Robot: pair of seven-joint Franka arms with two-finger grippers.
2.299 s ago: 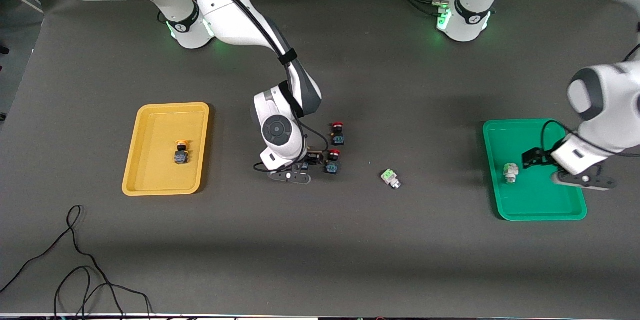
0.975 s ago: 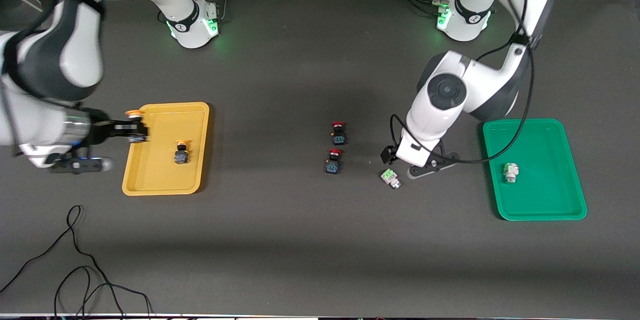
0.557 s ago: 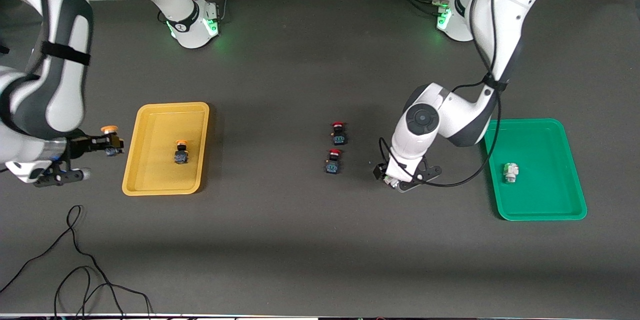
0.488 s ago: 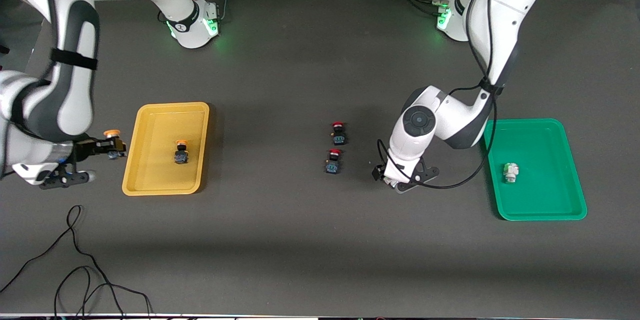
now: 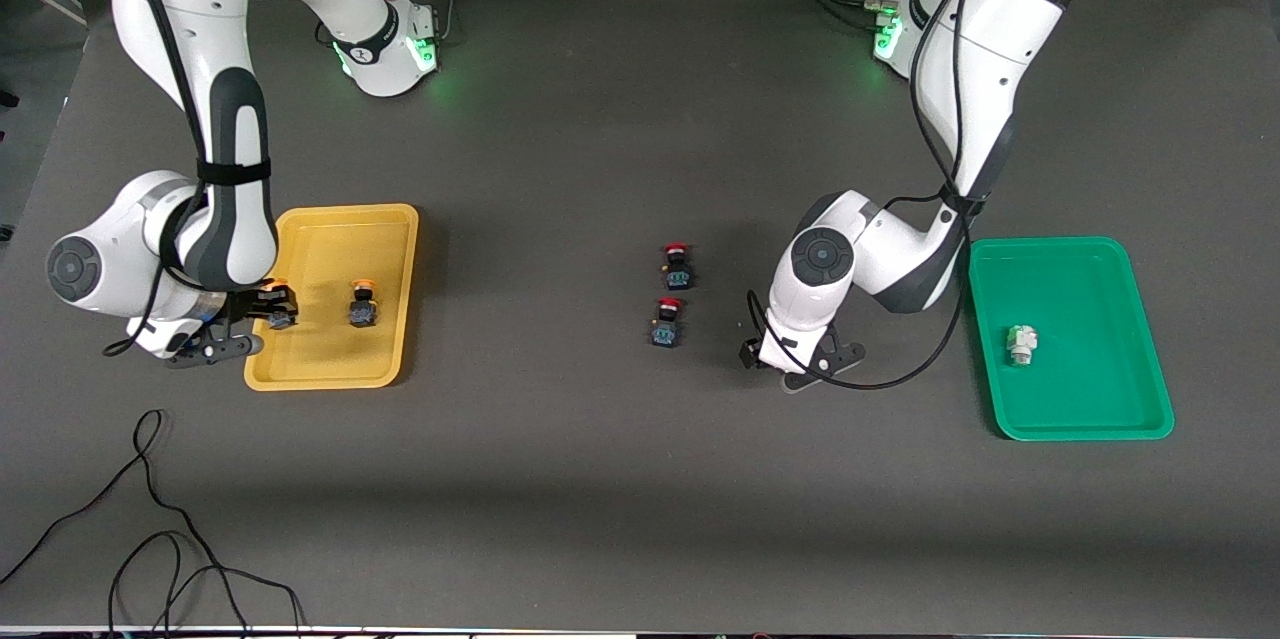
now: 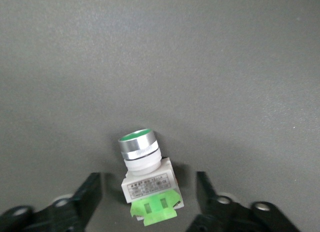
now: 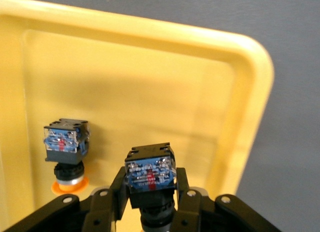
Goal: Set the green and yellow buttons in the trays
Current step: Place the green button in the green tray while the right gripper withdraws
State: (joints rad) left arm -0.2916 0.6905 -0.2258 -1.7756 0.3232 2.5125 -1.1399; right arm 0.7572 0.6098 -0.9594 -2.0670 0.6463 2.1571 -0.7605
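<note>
My right gripper (image 5: 268, 312) is shut on a yellow button (image 7: 150, 173) with a black-blue body and holds it just over the yellow tray (image 5: 330, 212), at the tray's edge toward the right arm's end. A second yellow button (image 5: 362, 305) lies in that tray and also shows in the right wrist view (image 7: 66, 147). My left gripper (image 5: 772, 362) is down at the table, open. A pale green button (image 6: 145, 179) lies on its side between its fingers (image 6: 90, 192), apart from both, and is hidden in the front view. Another green button (image 5: 1020, 344) lies in the green tray (image 5: 1090, 424).
Two red-capped black switches (image 5: 677, 264) (image 5: 666, 321) lie mid-table, toward the right arm's end from my left gripper. A loose black cable (image 5: 150, 539) lies near the table's front edge at the right arm's end.
My right gripper has carried the yellow button from outside the yellow tray to over its edge. My left gripper has come down round the green button, which now hides under the hand.
</note>
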